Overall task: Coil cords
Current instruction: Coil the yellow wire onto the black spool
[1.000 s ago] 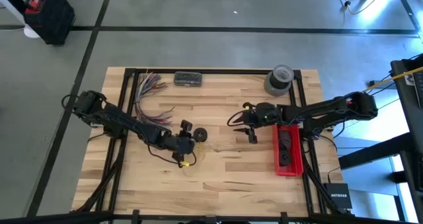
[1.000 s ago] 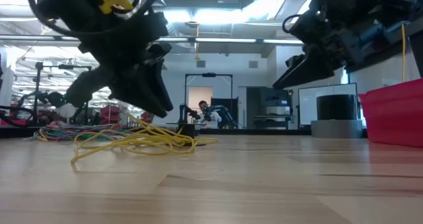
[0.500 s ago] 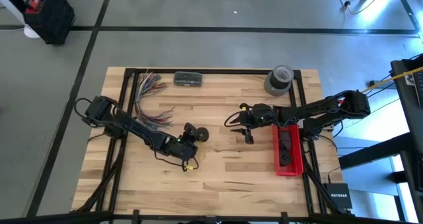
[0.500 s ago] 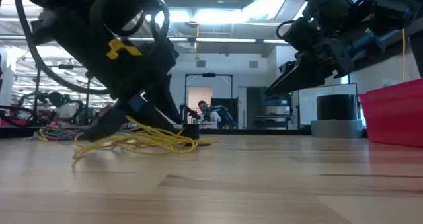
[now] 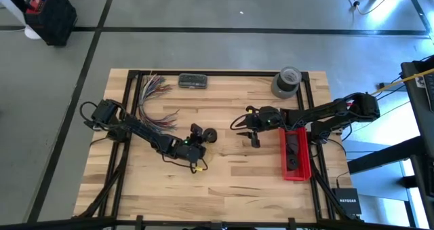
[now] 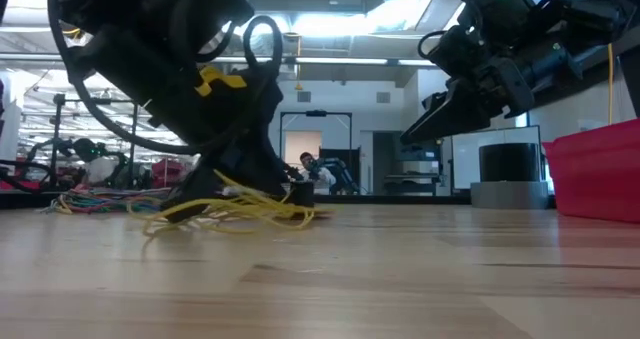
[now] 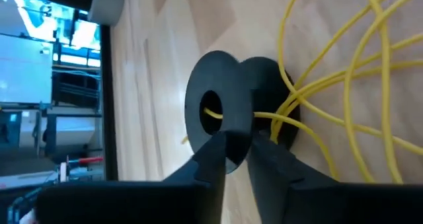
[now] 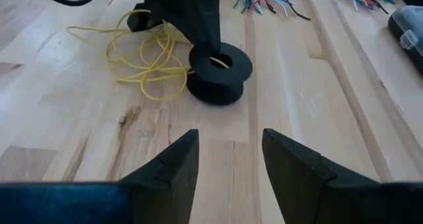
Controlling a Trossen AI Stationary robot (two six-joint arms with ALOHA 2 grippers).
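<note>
A black spool [image 5: 207,136] stands on one flange at the table's middle, also seen in the right wrist view [image 8: 219,71]. A thin yellow cord [image 8: 142,52] lies in loose loops on the wood beside it, and one strand runs out of the spool's hole [image 7: 213,112]. My left gripper [image 5: 198,131] is down at the spool and shut on its upper flange. My right gripper [image 5: 255,138] hovers open and empty to the right of the spool, its fingers [image 8: 168,164] pointing at it. My left gripper pinches the rim of the spool's upper flange [image 7: 230,137] between its two fingers, one finger on the flange's outer face and one in the groove between the flanges. The fingers come slanting down from the table's left. The spool's lower flange [image 8: 215,92] rests on the table.
A red bin [image 5: 296,155] stands right of my right gripper. A grey tape roll [image 5: 286,81] and a dark case [image 5: 193,81] sit at the far edge. Multicoloured wires [image 5: 152,98] lie at the far left. A person [image 6: 305,165] shows far off in the room.
My left gripper has moved toward the table's right and far side and gone down to the spool. The yellow loops have been dragged a little the same way. My right gripper shifted slightly toward the spool early on, then kept still.
</note>
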